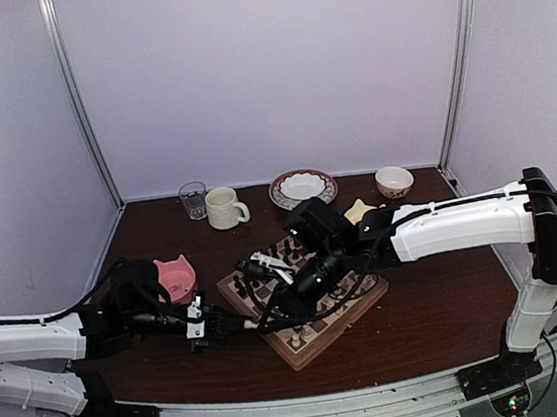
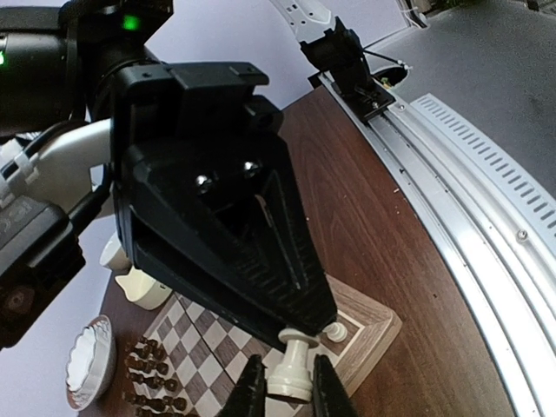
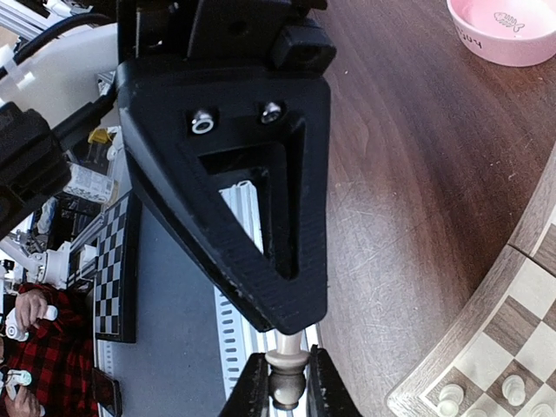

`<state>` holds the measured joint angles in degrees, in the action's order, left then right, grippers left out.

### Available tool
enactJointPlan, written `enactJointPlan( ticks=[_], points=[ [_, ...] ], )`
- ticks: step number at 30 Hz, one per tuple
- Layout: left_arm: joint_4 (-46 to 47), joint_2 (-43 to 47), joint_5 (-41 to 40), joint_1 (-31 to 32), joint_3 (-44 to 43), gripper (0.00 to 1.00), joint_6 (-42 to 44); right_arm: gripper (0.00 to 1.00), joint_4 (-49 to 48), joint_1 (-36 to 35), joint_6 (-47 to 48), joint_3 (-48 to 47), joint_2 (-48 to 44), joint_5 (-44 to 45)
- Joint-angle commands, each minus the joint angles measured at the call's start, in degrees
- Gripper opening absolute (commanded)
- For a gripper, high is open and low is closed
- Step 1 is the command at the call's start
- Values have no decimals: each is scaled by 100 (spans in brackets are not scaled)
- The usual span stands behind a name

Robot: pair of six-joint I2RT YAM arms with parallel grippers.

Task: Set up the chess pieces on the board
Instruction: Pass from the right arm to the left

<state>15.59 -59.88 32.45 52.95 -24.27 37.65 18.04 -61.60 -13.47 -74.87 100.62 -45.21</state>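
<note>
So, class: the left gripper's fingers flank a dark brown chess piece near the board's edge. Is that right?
Not quite. The chess piece between the fingers of the left gripper is cream-white, not dark brown; the left wrist view shows it. It is near the edge of the board.

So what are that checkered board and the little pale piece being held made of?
The board looks like wood or veneer: streaky brown grain on its rim, matte finish. The chess piece is smooth, uniformly cream with a slight sheen, so probably moulded plastic, though painted wood can't be ruled out.
</note>
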Motion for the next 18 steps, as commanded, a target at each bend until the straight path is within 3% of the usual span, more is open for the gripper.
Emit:
enactJointPlan(
  ticks=[1, 3, 7, 11, 14, 18],
  points=[
    [-132, -90, 165, 18, -239, 8, 105, 1, -248, 38, -28, -117, 16, -126],
    [-190, -98, 163, 22, -262, 3, 118, 6, -339, 58, -49, -57, -28, -143],
    [-143, -94, 123, 22, -267, 1, 22, 15, -673, 125, -197, 165, -181, -146],
    [-65, -92, -83, 22, -303, 0, -302, 36, -918, 164, -277, 332, -300, -114],
    [41, -92, -314, 20, -317, 0, -617, 42, -1060, 178, -295, 443, -405, -33],
    [304, -81, -682, 22, -235, 0, -1033, 58, -1402, 235, -355, 722, -649, 261]
  ],
)
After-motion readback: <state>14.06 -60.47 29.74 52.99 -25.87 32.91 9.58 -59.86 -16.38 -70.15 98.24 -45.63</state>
